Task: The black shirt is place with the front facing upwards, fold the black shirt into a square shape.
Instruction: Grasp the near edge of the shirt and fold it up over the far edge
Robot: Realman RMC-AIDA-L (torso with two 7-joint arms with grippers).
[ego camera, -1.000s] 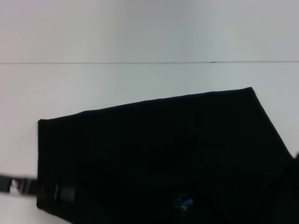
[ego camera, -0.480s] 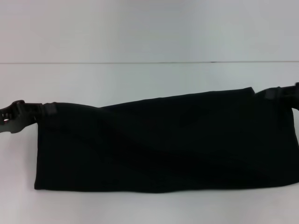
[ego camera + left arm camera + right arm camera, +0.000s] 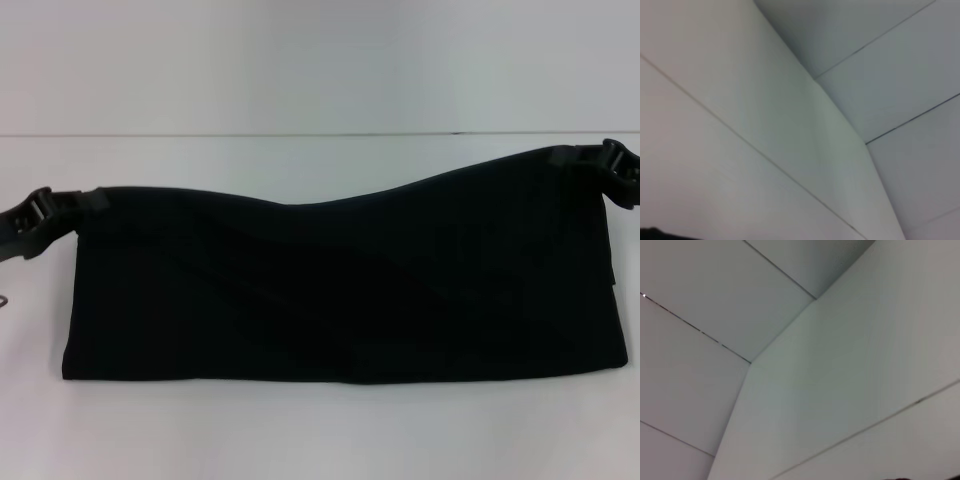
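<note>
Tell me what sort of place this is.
Probably a lab or test bench set up for cloth folding: a plain white table, a bare white wall behind, and only the black shirt held up by the left gripper and right gripper.

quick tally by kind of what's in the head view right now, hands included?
black shirt: 1, held at its two far corners
robot hands: 2, left hand and right hand, each shut on a corner
white table: 1
Total: 4
</note>
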